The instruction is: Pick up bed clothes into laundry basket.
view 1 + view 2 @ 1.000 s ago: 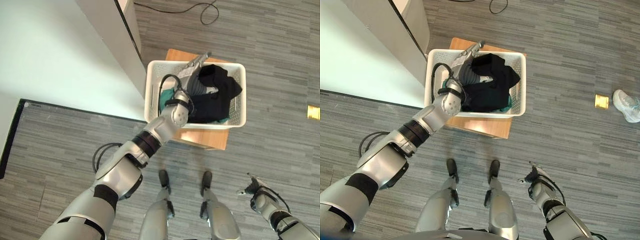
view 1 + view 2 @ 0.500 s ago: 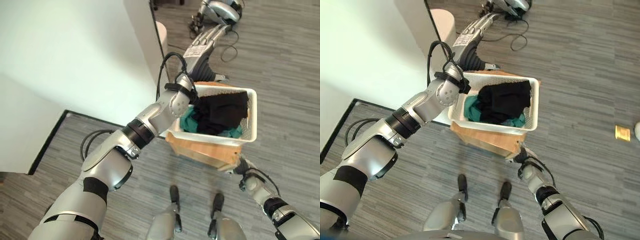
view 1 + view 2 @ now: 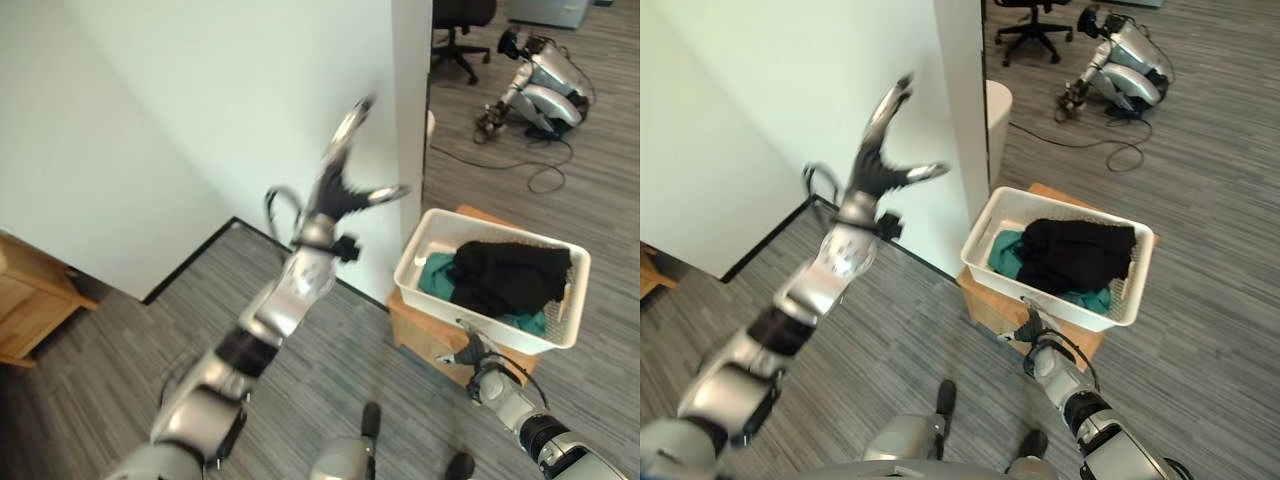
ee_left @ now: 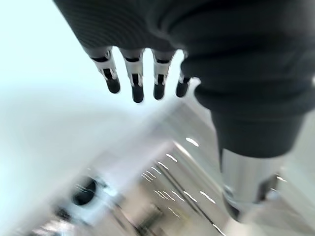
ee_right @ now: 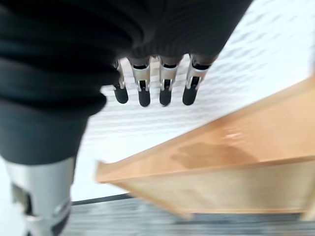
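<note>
A small wooden table [image 3: 983,297] is standing on the grey plank floor [image 3: 120,350], just right of a white wall [image 3: 200,110] whose corner is reaching toward the far side. Far to the right, a black office chair [image 3: 1035,20] is sitting near another robot [image 3: 540,90] that is lying on the floor, with a dark cable [image 3: 500,160] trailing beside it. At the left edge, a piece of wooden furniture [image 3: 30,300] is standing against the wall.
</note>
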Controlling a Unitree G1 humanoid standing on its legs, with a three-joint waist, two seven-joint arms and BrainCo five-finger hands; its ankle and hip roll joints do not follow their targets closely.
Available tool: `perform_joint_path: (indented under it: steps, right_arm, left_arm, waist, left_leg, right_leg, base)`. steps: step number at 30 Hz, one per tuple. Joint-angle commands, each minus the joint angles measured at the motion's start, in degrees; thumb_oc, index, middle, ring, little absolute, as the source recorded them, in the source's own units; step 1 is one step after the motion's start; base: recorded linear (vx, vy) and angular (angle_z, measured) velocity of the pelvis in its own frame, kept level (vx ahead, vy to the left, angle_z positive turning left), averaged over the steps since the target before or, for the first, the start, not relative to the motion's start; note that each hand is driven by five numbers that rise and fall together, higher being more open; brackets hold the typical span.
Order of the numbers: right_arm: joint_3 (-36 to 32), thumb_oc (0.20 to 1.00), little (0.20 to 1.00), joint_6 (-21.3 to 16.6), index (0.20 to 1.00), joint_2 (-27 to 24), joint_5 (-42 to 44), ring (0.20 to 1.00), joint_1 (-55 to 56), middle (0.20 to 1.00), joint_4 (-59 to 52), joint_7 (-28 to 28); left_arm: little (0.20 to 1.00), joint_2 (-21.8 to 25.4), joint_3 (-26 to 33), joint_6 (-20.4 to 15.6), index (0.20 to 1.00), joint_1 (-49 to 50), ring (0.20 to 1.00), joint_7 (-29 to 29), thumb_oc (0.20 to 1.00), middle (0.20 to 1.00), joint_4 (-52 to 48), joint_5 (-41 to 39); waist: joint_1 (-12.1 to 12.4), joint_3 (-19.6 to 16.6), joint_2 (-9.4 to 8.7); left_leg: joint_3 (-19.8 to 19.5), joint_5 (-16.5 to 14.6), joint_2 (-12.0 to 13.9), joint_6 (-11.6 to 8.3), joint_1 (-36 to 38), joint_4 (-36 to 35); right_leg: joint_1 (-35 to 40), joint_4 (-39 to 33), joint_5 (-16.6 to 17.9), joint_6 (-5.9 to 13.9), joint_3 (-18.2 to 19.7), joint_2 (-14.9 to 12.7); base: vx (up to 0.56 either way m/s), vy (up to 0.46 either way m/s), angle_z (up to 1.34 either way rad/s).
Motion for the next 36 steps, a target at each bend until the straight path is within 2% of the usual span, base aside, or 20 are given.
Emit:
perform_joint_path:
  steps: [1,3,5,6,8,13,15,17,18,20,21,22,24,25,27,29,32,33,35,36]
  right_arm:
    - [-0.53,1.0,1.0,-1.95,1.0,1.67,1.2,1.0,-1.45,1.0,-4.12,-0.2]
    - [-1.3,1.0,1.0,-2.9,1.0,0.98,3.61,1.0,-0.77,1.0,-5.47,0.37]
    - [-0.54,1.0,1.0,-4.06,1.0,1.0,5.85,1.0,0.63,1.0,-9.3,1.59]
    - [-0.44,1.0,1.0,-5.28,1.0,0.65,6.87,1.0,0.42,1.0,-10.52,2.16]
    - [-0.98,1.0,1.0,-5.87,1.0,0.63,8.38,1.0,-0.74,1.0,-11.12,1.56]
    - [-1.27,1.0,1.0,-6.45,1.0,0.35,7.7,1.0,-1.92,1.0,-15.52,1.35]
    - [-4.85,1.0,1.0,-4.94,1.0,-2.26,13.25,1.0,-6.0,1.0,-28.15,3.11]
    - [-5.93,1.0,1.0,-7.54,1.0,-5.59,12.44,1.0,-0.33,1.0,-33.51,3.84]
    - [-8.73,1.0,1.0,-11.49,1.0,-10.16,12.78,1.0,7.25,1.0,-42.28,7.95]
    - [-11.21,1.0,1.0,-13.69,1.0,-10.36,13.2,1.0,6.89,1.0,-44.26,8.22]
    - [-11.26,1.0,1.0,-13.69,1.0,-10.36,13.25,1.0,6.88,1.0,-44.26,8.28]
    - [-12.56,1.0,1.0,-15.03,1.0,-10.11,9.91,1.0,5.21,1.0,-45.34,5.98]
    - [-14.27,1.0,1.0,-15.99,1.0,-9.37,8.62,1.0,5.04,1.0,-46.6,3.27]
    - [-14.49,1.0,1.0,-15.42,1.0,-9.71,6.72,1.0,6.44,1.0,-47.7,2.77]
    - [-14.43,1.0,1.0,-15.4,1.0,-9.7,6.72,1.0,6.52,1.0,-47.71,2.77]
    - [-14.5,1.0,1.0,-14.19,1.0,-11.1,5.65,1.0,8.83,1.0,-50.08,3.41]
    - [-14.5,1.0,1.0,-14.01,1.0,-11.26,6.19,1.0,8.57,1.0,-48.64,2.24]
    - [-11.8,1.0,1.0,-13.39,1.0,-10.57,8.29,1.0,8.92,1.0,-50.69,5.49]
    - [-9.13,1.0,1.0,-12.88,1.0,-10.34,7.92,1.0,6.59,1.0,-47.18,6.68]
    - [-8.64,1.0,1.0,-12.94,1.0,-11.0,7.44,1.0,5.45,1.0,-46.98,6.73]
  left_arm:
    - [1.0,0.16,-0.96,-2.23,1.0,1.11,1.0,-1.89,1.0,1.0,3.73,-1.99]
    - [1.0,-1.32,0.86,-2.42,1.0,10.57,1.0,-3.13,1.0,1.0,10.57,-5.12]
    - [1.0,-3.58,5.43,-3.74,1.0,15.97,1.0,-6.31,1.0,1.0,16.58,-16.6]
    - [1.0,-4.0,8.54,-2.95,1.0,18.05,1.0,-6.64,1.0,1.0,22.94,-19.79]
    - [1.0,-3.93,10.02,-2.67,1.0,18.34,1.0,-7.29,1.0,1.0,28.07,-21.84]
    - [1.0,-4.09,12.11,-3.71,1.0,23.16,1.0,-7.46,1.0,1.0,28.03,-24.24]
    - [1.0,-2.05,14.37,-3.3,1.0,25.22,1.0,-7.91,1.0,1.0,26.29,-25.39]
    - [1.0,-1.99,17.87,-5.08,1.0,27.37,1.0,-7.98,1.0,1.0,22.12,-27.94]
    - [1.0,-2.31,21.56,-7.11,1.0,28.97,1.0,-6.96,1.0,1.0,17.91,-28.47]
    - [1.0,-1.88,20.44,-9.35,1.0,29.21,1.0,-7.52,1.0,1.0,10.71,-30.65]
    - [1.0,-1.85,20.45,-9.2,1.0,29.29,1.0,-7.46,1.0,1.0,10.48,-30.65]
    - [1.0,-2.81,19.34,-11.23,1.0,28.71,1.0,-9.25,1.0,1.0,4.1,-34.8]
    - [1.0,-2.92,17.65,-12.1,1.0,28.99,1.0,-10.58,1.0,1.0,-0.05,-37.13]
    - [1.0,-2.59,16.93,-12.51,1.0,29.78,1.0,-11.39,1.0,1.0,-3.38,-37.16]
    - [1.0,-2.59,16.95,-12.46,1.0,29.9,1.0,-11.37,1.0,1.0,-3.43,-37.14]
    - [1.0,-1.25,18.09,-12.95,1.0,29.17,1.0,-11.26,1.0,1.0,-6.89,-35.13]
    - [1.0,0.55,17.99,-13.12,1.0,28.48,1.0,-9.7,1.0,1.0,-8.18,-33.81]
    - [1.0,1.01,20.37,-13.28,1.0,29.64,1.0,-10.74,1.0,1.0,-9.96,-33.81]
    - [1.0,-0.64,22.68,-13.78,1.0,31.14,1.0,-9.54,1.0,1.0,-10.24,-31.72]
    - [1.0,-0.91,22.91,-13.61,1.0,31.41,1.0,-9.86,1.0,1.0,-10.47,-31.23]
  waist:
    - [3.64,2.24,-1.65]
    - [4.17,3.23,-2.19]
    - [3.23,3.1,-3.25]
    - [2.95,1.94,-4.07]
    - [2.03,0.79,-4.51]
    - [2.67,-2.6,-4.6]
    - [2.84,-3.27,-6.11]
    - [3.19,-2.8,-7.22]
    - [1.73,-1.45,-7.5]
    - [0.62,-0.54,-6.69]
    - [0.75,-0.87,-6.82]
    - [0.06,-0.53,-6.61]
    - [-1.41,-0.74,-6.51]
    - [-4.11,-0.29,-7.18]
    - [-4.26,-0.49,-7.3]
    - [-7.84,0.55,-8.71]
    - [-7.67,1.23,-9.88]
    - [-6.71,1.09,-10.31]
    - [-5.76,0.93,-9.96]
    - [-6.07,1.83,-9.98]
  left_leg:
    - [0.01,3.97,3.46,-6.54,-2.84,1.28]
    - [3.58,2.85,4.25,-5.86,-4.14,5.09]
    - [14.93,2.09,8.33,-4.27,-3.92,7.83]
    - [23.64,0.82,11.37,-4.24,-2.55,10.14]
    - [30.07,-0.58,13.29,-4.05,-1.01,11.64]
    - [26.21,-2.67,10.38,-3.05,1.08,9.82]
    - [24.7,-2.93,9.08,-2.55,1.23,8.9]
    - [22.51,-4.88,6.05,-0.2,2.53,7.24]
    - [19.73,-6.36,3.95,0.98,4.28,5.35]
    - [16.4,-5.33,2.19,2.24,4.08,3.64]
    - [16.46,-5.24,2.19,2.22,3.7,3.59]
    - [10.54,-4.52,0.5,1.77,3.37,2.25]
    - [4.33,-4.24,-0.07,1.21,2.5,1.54]
    - [-3.8,-3.59,-1.52,1.0,1.72,1.91]
    - [-3.93,-4.01,-1.57,0.95,2.09,1.57]
    - [-14.0,-3.2,-4.14,0.13,0.68,1.51]
    - [-14.94,-3.46,-4.46,0.16,-0.13,1.8]
    - [-15.96,-3.19,-4.31,-0.91,-0.71,1.91]
    - [-11.18,-3.19,-2.31,-1.93,-2.42,3.81]
    - [-5.2,-2.33,-0.54,-2.25,-4.3,5.58]
  right_leg:
    - [2.95,0.84,-5.59,2.25,0.04,-0.27]
    - [3.47,0.84,-5.25,1.8,-2.57,-1.44]
    - [3.67,1.17,-5.39,1.28,-6.56,-2.29]
    - [4.42,1.44,-6.25,0.61,-9.92,-2.1]
    - [4.49,1.69,-5.9,-0.2,-13.39,-2.64]
    - [7.17,3.53,-5.68,-0.51,-17.79,-3.8]
    - [7.65,6.4,-6.05,-0.38,-18.88,-5.02]
    - [6.89,14.14,-5.49,1.23,-20.61,-9.34]
    - [3.55,23.96,-3.06,3.36,-18.02,-13.85]
    - [-2.7,29.43,-2.83,3.38,-10.69,-12.82]
    - [-3.29,29.76,-2.99,3.29,-10.56,-12.92]
    - [-6.63,28.19,-5.4,4.91,-1.78,-8.32]
    - [-8.07,25.3,-8.62,3.3,4.31,-5.59]
    - [-9.87,21.14,-9.37,2.22,18.66,-1.05]
    - [-9.6,21.18,-10.05,2.27,18.55,-1.13]
    - [-8.17,16.37,-10.1,0.95,40.96,5.6]
    - [-6.47,13.3,-9.79,-0.15,42.1,4.76]
    - [-5.85,10.1,-6.88,-0.16,38.59,3.18]
    - [-1.67,3.96,-5.64,0.28,32.15,0.61]
    - [-0.55,2.71,-5.0,0.51,29.39,-0.38]
  base:
    - [-0.08,-0.036,0.32]
    - [-0.18,-0.012,0.38]
    - [-0.19,-0.115,0.95]
    - [-0.15,-0.195,1.25]
    - [-0.11,-0.126,1.62]
    - [0.15,0.024,1.85]
    - [0.16,0.086,2.03]
    - [0.2,0.133,1.39]
    - [0.2,0.159,1.23]
    - [0.03,0.124,1.33]
    - [-0.01,0.03,1.64]
    - [0.1,-0.069,1.67]
    - [0.14,-0.185,2.0]
    - [0.13,-0.211,2.19]
    - [0.07,-0.127,2.24]
    - [0.03,-0.256,2.45]
    - [-0.02,-0.21,2.86]
    - [-0.05,-0.392,1.78]
    - [-0.02,-0.341,1.6]
    - [-0.07,-0.125,1.61]
